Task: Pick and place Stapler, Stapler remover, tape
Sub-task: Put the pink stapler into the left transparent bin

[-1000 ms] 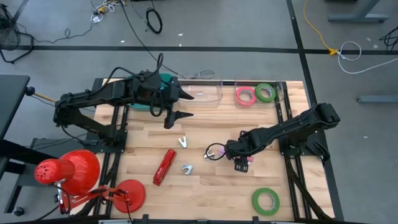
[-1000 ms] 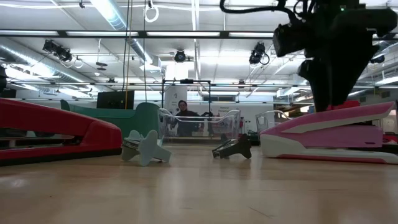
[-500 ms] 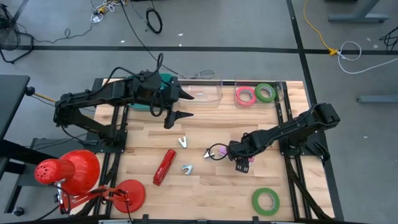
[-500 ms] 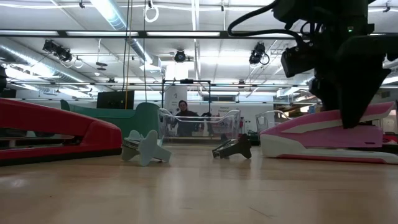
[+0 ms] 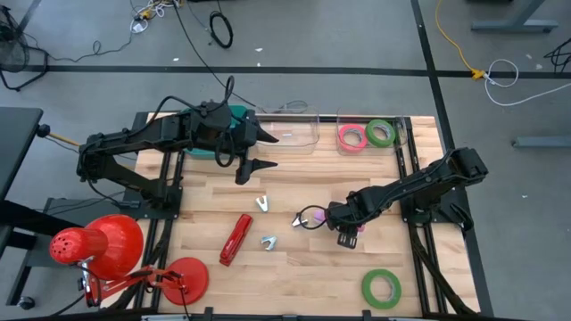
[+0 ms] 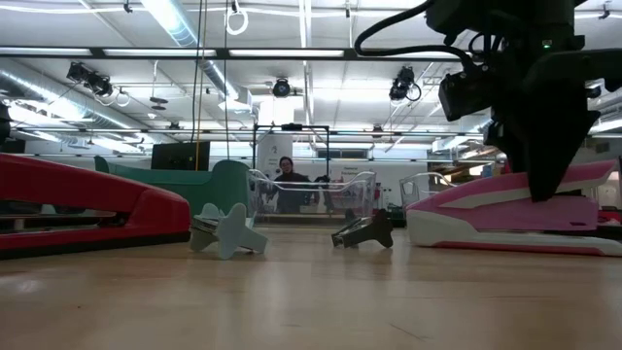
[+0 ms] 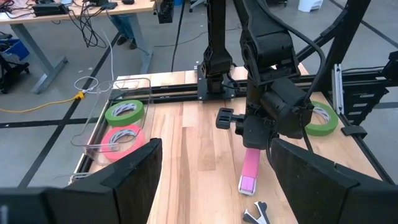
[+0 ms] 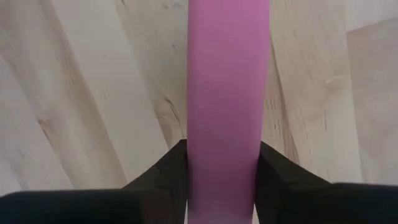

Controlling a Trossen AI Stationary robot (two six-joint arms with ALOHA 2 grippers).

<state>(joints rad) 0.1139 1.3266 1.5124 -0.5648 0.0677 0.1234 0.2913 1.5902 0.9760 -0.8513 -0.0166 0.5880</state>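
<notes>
We see the right gripper (image 8: 222,180) straddling the pink stapler (image 8: 225,93), fingers snug against its sides, on the wooden table (image 5: 294,187); workshop behind.

A smooth glossy pink plastic stapler (image 8: 224,93) lies on the pale, matt, grained wooden table (image 8: 93,93).

Pink stapler (image 8: 224,93), pale wood table (image 8: 93,93)

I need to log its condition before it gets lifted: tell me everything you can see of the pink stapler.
The pink stapler is long and slim, with a glossy pink top, plastic by its look, over a white base. It lies flat on the wooden table, right of centre. The right gripper has come down over it, a dark finger against each long side. Nothing else touches it.
</notes>
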